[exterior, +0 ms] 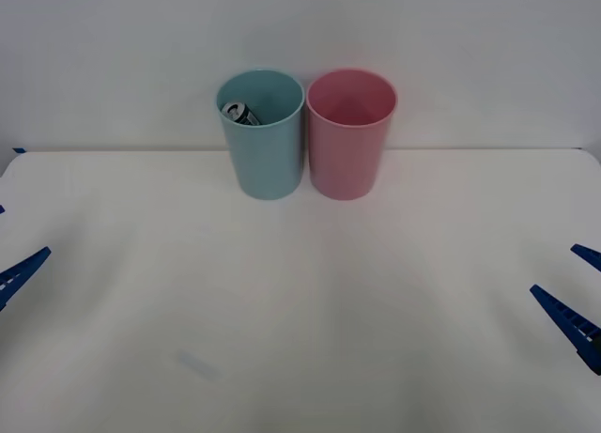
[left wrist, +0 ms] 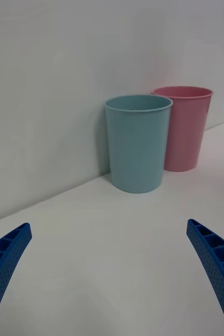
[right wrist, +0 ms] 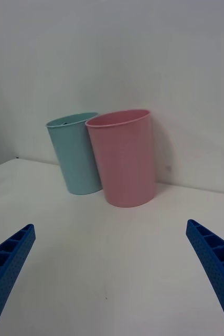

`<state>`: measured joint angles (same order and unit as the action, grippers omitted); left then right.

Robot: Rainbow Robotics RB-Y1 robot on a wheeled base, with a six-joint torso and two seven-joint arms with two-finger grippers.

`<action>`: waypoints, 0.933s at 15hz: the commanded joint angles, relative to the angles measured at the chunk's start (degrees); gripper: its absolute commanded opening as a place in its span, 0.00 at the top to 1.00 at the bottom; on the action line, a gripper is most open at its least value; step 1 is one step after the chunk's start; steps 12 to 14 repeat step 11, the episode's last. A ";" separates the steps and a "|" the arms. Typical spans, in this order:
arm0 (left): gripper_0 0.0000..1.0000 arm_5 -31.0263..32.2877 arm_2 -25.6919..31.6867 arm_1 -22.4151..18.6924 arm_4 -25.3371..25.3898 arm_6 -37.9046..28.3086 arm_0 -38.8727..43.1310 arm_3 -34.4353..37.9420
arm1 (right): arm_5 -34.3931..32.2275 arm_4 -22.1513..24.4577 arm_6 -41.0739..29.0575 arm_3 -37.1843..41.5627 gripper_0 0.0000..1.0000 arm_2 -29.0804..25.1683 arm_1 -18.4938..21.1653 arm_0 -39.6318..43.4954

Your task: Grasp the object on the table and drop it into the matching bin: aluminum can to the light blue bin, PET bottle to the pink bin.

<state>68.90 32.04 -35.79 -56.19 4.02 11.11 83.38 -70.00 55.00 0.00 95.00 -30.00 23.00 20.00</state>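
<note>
The aluminum can [exterior: 236, 112] lies tilted inside the light blue bin [exterior: 265, 146], its shiny top just below the rim. The pink bin [exterior: 348, 142] stands right beside it, at the back of the white table [exterior: 300, 311]. My left gripper [exterior: 7, 240] is open and empty at the table's left edge. Far from both bins, at the right edge, my right gripper [exterior: 577, 287] is open and holds nothing. The right wrist view has the pink bin [right wrist: 123, 157] in front of the light blue bin [right wrist: 75, 155], beyond my open right gripper [right wrist: 110, 226]. From the left wrist, the light blue bin [left wrist: 137, 143] and the pink bin [left wrist: 185, 128] stand beyond my open left gripper [left wrist: 109, 224].
A plain white wall [exterior: 300, 38] rises directly behind the two bins. A faint pale mark [exterior: 197, 363] lies on the tabletop near the front left.
</note>
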 commanded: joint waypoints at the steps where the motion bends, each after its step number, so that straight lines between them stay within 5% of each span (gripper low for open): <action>1: 0.00 0.79 0.56 -0.42 1.26 0.64 2.69 0.03 | 0.00 0.00 0.00 0.00 0.00 0.00 0.00 0.00; 14: 0.00 1.06 -0.40 -0.60 1.53 0.29 3.31 0.11 | 0.00 0.00 0.00 0.00 0.00 0.00 0.00 0.00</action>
